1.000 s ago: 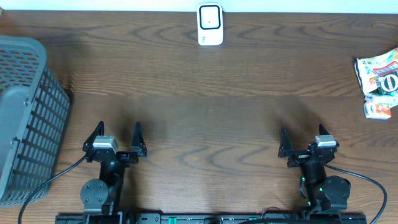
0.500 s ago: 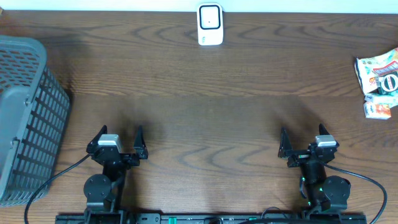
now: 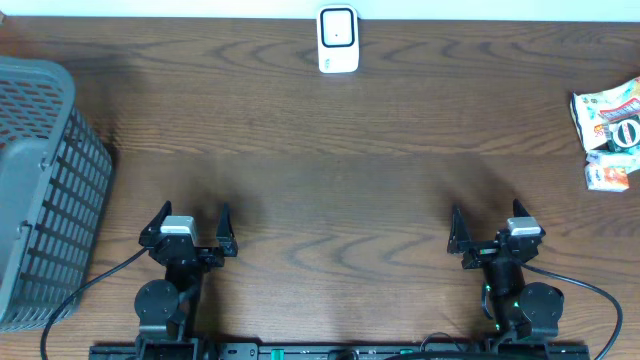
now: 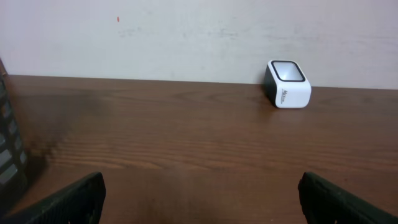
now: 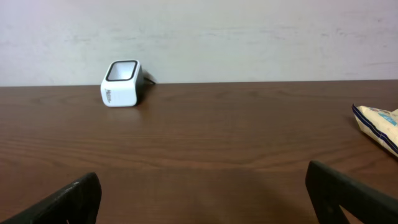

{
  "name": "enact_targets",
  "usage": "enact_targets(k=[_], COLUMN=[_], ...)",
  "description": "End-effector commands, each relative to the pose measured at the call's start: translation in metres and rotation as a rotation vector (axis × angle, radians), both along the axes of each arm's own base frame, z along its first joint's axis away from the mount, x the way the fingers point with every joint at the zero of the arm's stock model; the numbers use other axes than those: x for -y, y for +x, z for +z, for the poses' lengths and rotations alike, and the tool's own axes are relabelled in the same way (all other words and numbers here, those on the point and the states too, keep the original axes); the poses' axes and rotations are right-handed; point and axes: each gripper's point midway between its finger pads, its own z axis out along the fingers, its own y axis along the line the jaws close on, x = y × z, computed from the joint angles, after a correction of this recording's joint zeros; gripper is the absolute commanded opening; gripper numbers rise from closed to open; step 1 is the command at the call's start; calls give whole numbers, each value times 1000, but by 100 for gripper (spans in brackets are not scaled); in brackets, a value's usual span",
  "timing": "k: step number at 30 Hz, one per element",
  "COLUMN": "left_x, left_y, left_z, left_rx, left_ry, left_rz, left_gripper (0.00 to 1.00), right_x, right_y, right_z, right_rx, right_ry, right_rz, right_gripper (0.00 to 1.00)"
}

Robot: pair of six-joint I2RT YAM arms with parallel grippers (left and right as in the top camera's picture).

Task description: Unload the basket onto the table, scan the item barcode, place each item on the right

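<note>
A grey slatted basket [image 3: 45,190] stands at the counter's [image 3: 330,150] left end. A white scanner [image 3: 338,40] sits at the far edge, in plain sight of both wrist cameras. Both arms are folded low at the near edge, pointing forward. The left pincer [image 3: 191,215] and right pincer [image 3: 487,215] gape wide, empty. The snack packets [image 3: 608,125] lie at the right edge, well apart from the right pincer.

Overhead view: soft, even light, somewhat dim. The table [image 3: 330,130] carries a broad pale sheen across mid-frame. Faint diffuse shadows lie just above each arm. Left wrist view: basket [image 4: 9,162] casts a blurred dark shadow at left. Fingertips [image 4: 68,200] in the lower corners are dark and slightly soft. Wall [image 4: 155,31] flat-lit, mildly grainy.
</note>
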Motion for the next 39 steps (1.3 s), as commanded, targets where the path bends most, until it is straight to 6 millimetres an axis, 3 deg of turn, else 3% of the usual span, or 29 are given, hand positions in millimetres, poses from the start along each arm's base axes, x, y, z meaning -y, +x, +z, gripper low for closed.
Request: enact_targets(k=[1,39], left_x=[4,1], left_y=[-2,-2], left_z=[-14,-15], left_rx=[-47,-48], left_ry=[15,42], left_rz=[-26,-11], left_gripper=[98,98], right_x=[-1,-1], right_y=[0,0], right_z=[0,0], right_rx=[3,3], right_ry=[-15,-15], right_rz=[3,3], right_gripper=[99,99])
